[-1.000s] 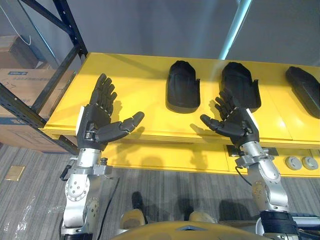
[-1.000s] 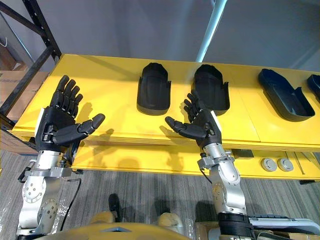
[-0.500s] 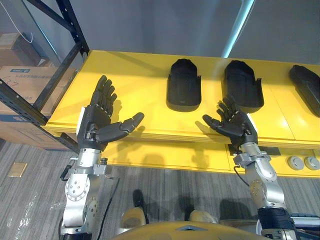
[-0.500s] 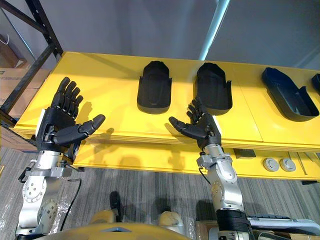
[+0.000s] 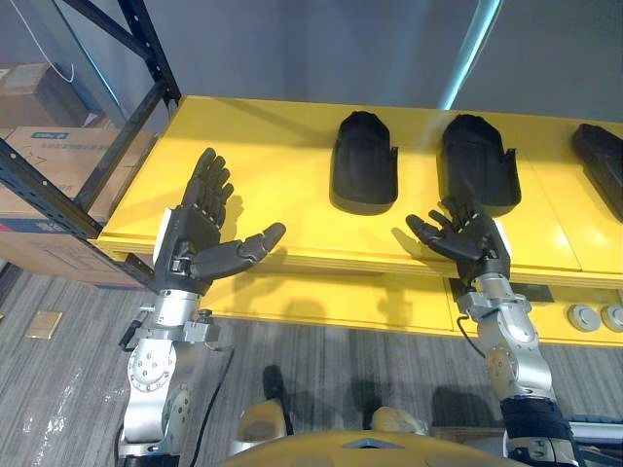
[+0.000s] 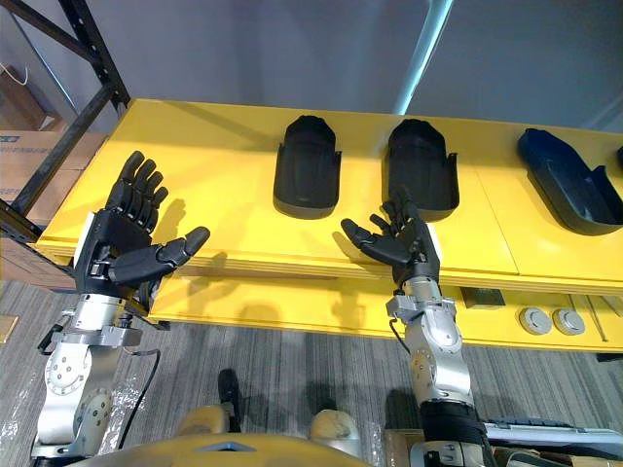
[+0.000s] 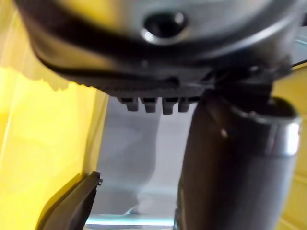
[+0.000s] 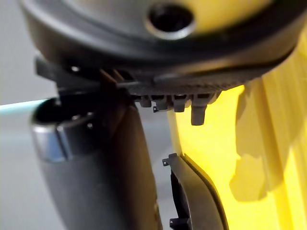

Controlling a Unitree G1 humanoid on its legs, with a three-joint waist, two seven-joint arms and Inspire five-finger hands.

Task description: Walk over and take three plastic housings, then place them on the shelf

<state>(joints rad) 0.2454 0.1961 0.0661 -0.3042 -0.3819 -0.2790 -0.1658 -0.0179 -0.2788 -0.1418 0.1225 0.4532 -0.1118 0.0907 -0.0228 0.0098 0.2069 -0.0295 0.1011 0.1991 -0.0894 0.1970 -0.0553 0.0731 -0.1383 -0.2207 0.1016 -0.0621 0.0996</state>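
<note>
- Fingers (image 5: 209, 182) of the left hand (image 5: 193, 243) are straight and spread apart, with the thumb sticking out to the side. They hold nothing.
- Fingers (image 5: 454, 216) of the right hand (image 5: 469, 241) are also apart and loose, palm facing inward. They hold nothing too.
- Four black plastic housings lie on the yellow counter (image 5: 263, 146), side by side in a row near the back.
- The first housing (image 5: 364, 175) is in the middle of the counter.
- The second housing (image 5: 479, 175) lies just beside it, to the right.
- The third housing (image 5: 604, 161) is well apart from them, further to the right.
- The right hand is at the front edge of the counter, with its fingertips close to the near end of the second housing.
- The left hand is up over the left front part of the counter, well apart from all the housings.
- A dark metal rack (image 5: 125, 138) stands at the left end of the counter.
- Brown boxes (image 5: 44, 161) sit behind the rack.
- Two round knobs (image 6: 535, 320) are on the front below the counter, at the right.
- The floor (image 5: 321, 355) below is grey.
</note>
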